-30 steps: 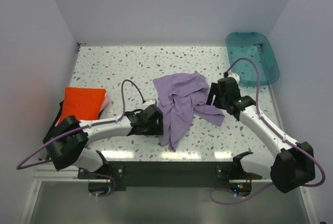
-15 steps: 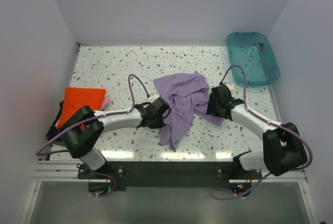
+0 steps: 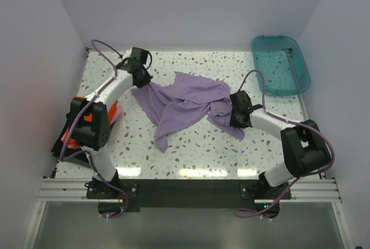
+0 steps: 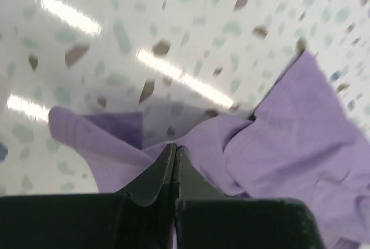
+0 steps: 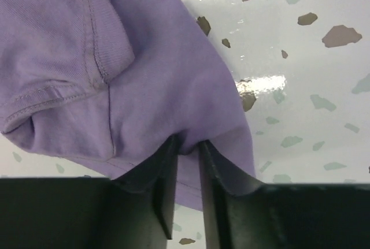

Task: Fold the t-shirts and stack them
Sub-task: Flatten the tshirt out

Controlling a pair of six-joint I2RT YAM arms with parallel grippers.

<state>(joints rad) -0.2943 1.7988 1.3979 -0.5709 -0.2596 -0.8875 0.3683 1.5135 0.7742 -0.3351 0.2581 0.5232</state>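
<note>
Pinching opposite ends of the purple shirt [image 3: 185,101] mid-table, the left gripper [image 4: 174,148] and right gripper [image 5: 188,144] are both clamped on cloth; it lies crumpled, unfolded; the orange shirt [image 3: 78,103] seems folded, at the left edge.

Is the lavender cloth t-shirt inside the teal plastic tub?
No, the lavender cloth t-shirt lies on the table, outside the teal plastic tub.

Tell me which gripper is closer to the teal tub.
Right. The right gripper is just short and left of the teal tub; the left gripper is across the table, far left.
</note>
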